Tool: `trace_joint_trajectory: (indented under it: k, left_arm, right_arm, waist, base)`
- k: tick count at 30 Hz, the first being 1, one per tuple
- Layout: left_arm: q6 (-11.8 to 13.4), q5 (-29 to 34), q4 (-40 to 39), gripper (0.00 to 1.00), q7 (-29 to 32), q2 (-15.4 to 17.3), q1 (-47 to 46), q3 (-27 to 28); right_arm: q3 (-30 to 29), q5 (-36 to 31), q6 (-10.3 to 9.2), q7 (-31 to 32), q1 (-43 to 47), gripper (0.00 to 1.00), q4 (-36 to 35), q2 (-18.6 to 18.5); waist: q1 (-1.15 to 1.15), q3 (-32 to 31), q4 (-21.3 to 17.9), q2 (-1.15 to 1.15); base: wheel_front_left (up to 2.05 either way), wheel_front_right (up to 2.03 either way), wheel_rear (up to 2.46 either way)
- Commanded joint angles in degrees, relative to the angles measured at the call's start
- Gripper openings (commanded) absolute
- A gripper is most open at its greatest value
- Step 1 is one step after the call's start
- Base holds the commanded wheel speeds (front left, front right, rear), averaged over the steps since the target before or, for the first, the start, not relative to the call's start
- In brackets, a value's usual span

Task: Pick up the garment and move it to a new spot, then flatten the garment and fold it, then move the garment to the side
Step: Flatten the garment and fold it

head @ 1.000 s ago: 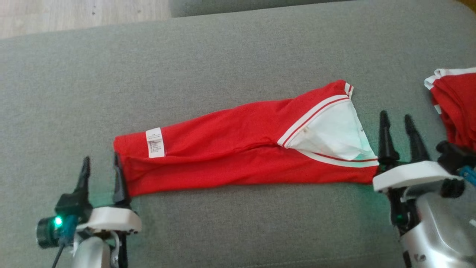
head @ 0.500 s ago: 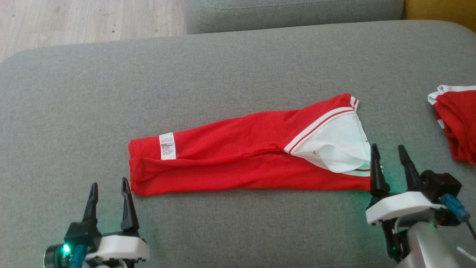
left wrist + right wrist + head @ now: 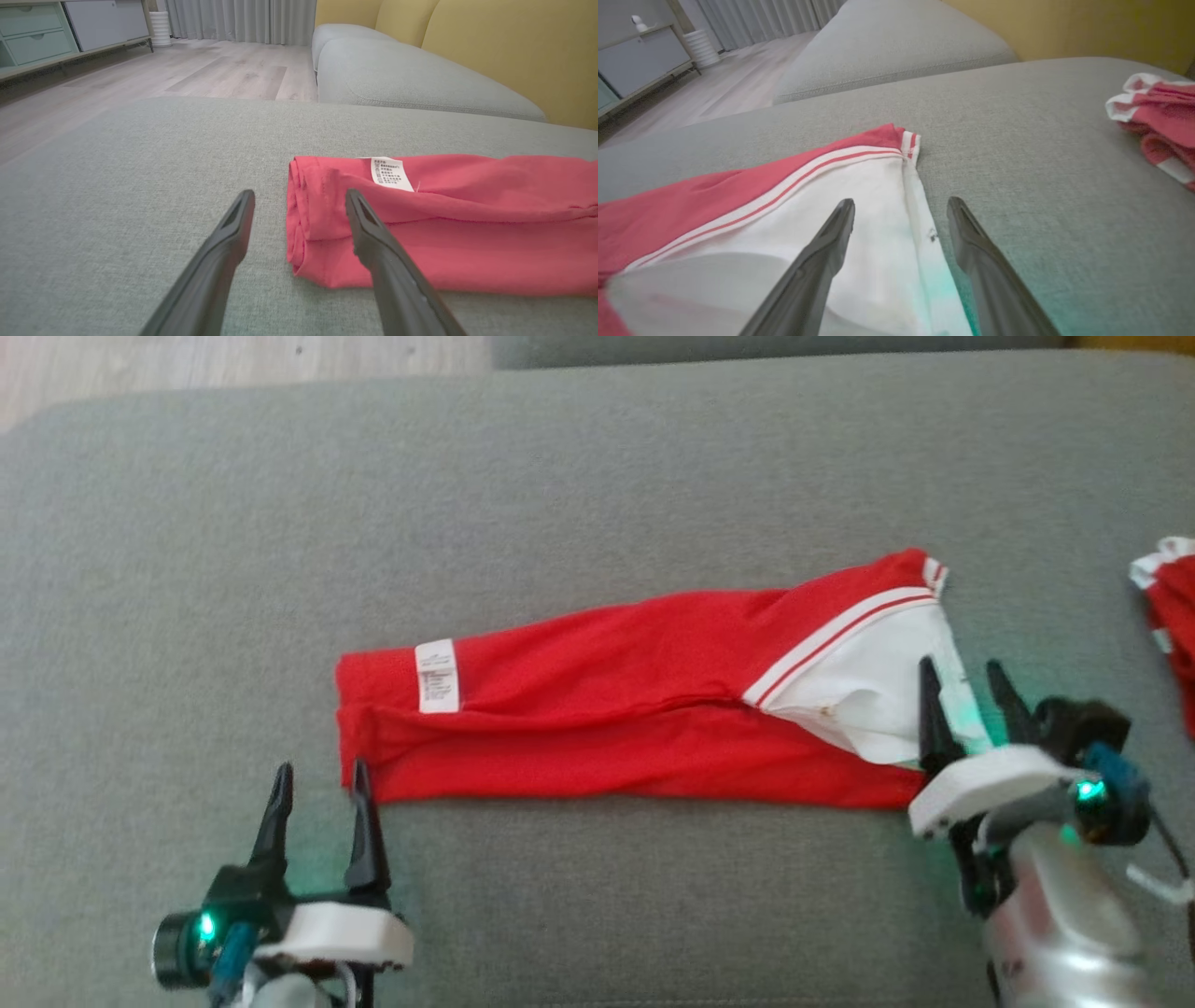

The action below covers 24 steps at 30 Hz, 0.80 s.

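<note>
- Garment (image 3: 597,709): folded into a long red strip, lying centrally on the cushion (image 3: 560,476).
- Left gripper (image 3: 321,768) at its 8 o'clock, right gripper (image 3: 960,665) at 3 o'clock: fingers apart, holding nothing.
- Judged outstanding: final fold, move aside.

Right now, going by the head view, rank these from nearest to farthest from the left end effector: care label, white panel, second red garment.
1. care label, on the garment's left end, just beyond the left end effector.
2. white panel, on the garment's right end.
3. second red garment, at the view's right edge.
</note>
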Motion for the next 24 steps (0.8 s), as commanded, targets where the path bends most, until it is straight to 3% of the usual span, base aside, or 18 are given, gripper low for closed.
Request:
trace_joint_trajectory:
  k: [1, 7, 10, 12, 13, 14, 15, 19, 24]
  left_arm:
    - [0.31, -0.46, -1.21, 1.00, -0.37, 0.34, -2.54, 1.00]
    - [0.79, -1.27, -0.90, 1.00, -0.37, 0.34, -3.65, -0.29]
    - [0.86, -1.48, -0.93, 1.00, -0.37, 0.34, -4.01, -0.40]
    - [0.86, -1.58, -0.87, 1.00, -0.37, 0.34, -4.17, -0.44]
    - [0.90, -1.65, -0.85, 1.00, -0.37, 0.34, -4.21, -0.44]
    - [0.96, -1.72, -0.85, 1.00, -0.37, 0.34, -4.22, -0.43]
    - [1.00, -1.81, -0.85, 1.00, -0.37, 0.34, -4.20, -0.41]
    - [0.90, -1.87, -0.88, 1.00, -0.37, 0.34, -3.88, -0.15]
    - [0.38, -1.33, -0.98, 1.00, -0.37, 0.34, -3.54, 0.07]
  right_arm:
    - [-0.09, -0.33, 0.20, -0.13, -2.83, 1.00, 0.94, -0.13]
    - [-4.00, -1.89, 0.20, 0.58, -5.54, 1.00, 10.12, -0.28]
    - [-2.05, 0.34, 0.20, 0.35, -6.12, 1.00, 12.88, -0.19]
    - [2.43, 4.83, 0.20, 0.39, -6.31, 0.96, 14.09, -0.15]
    - [4.80, 7.64, 0.20, 0.38, -6.25, 0.76, 14.19, -0.15]
    - [7.09, 9.64, 0.20, 0.34, -6.13, 0.23, 14.06, -0.14]
    - [8.82, 11.26, 0.20, 0.19, -6.04, 0.00, 13.71, -0.14]
    - [10.38, 14.16, 0.20, -0.66, -6.23, 0.00, 13.13, -0.31]
    - [6.88, 14.53, 0.20, -1.12, -6.62, 0.00, 9.68, -2.63]
  waist:
    - [-0.01, 1.23, 1.33, 0.00]
    - [-0.01, 2.81, 3.33, 0.00]
    - [-0.01, 3.31, 3.94, 0.00]
    - [-0.01, 3.44, 4.26, 0.00]
    - [-0.01, 3.47, 4.35, 0.00]
    - [-0.01, 3.47, 4.36, 0.00]
    - [-0.01, 3.44, 4.28, 0.00]
    - [-0.01, 3.05, 3.15, 0.00]
    - [-0.01, 2.34, -0.68, 0.00]
  base:
    - [0.00, 0.00, 0.00]
    - [0.00, 0.00, 0.00]
    - [0.00, 0.00, 0.00]
    - [0.00, 0.00, 0.00]
    - [0.00, 0.00, 0.00]
    - [0.00, 0.00, 0.00]
    - [0.00, 0.00, 0.00]
    - [0.00, 0.00, 0.00]
    - [0.00, 0.00, 0.00]
